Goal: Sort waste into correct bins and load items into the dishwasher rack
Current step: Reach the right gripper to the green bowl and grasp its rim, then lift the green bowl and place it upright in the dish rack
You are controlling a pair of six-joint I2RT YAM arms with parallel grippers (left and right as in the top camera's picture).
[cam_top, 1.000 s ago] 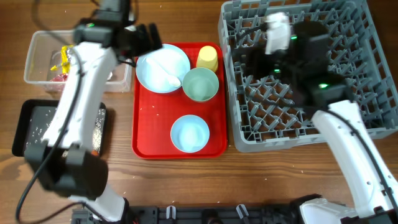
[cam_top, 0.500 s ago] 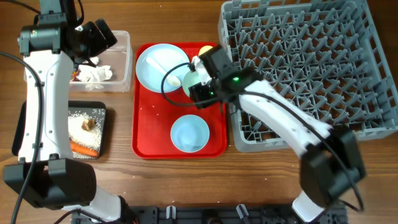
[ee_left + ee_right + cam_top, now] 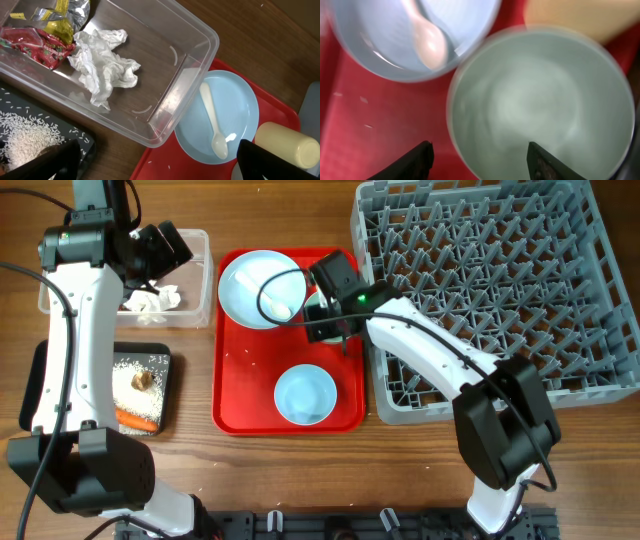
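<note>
Pale green bowl point(image 3: 540, 105) sits mouth-up at the upper right of the red tray point(image 3: 235, 395), beside the plate point(image 3: 250, 285) and yellow cup point(image 3: 580, 15); being round, it has no long axis; the right gripper point(image 3: 479, 150) hangs directly over it, jaws spread and empty, seemingly straddling its rim; the left gripper point(image 3: 155, 152), likewise spread and empty, is farther off, over the clear tub point(image 3: 190, 65).

On the brown wooden bench point(image 3: 300, 470) lie a flat red tray point(image 3: 228, 395) and a large grey pegged crate point(image 3: 590, 300). A clear plastic tub point(image 3: 200, 305) and shallow black tray point(image 3: 140, 350) sit nearby.
</note>
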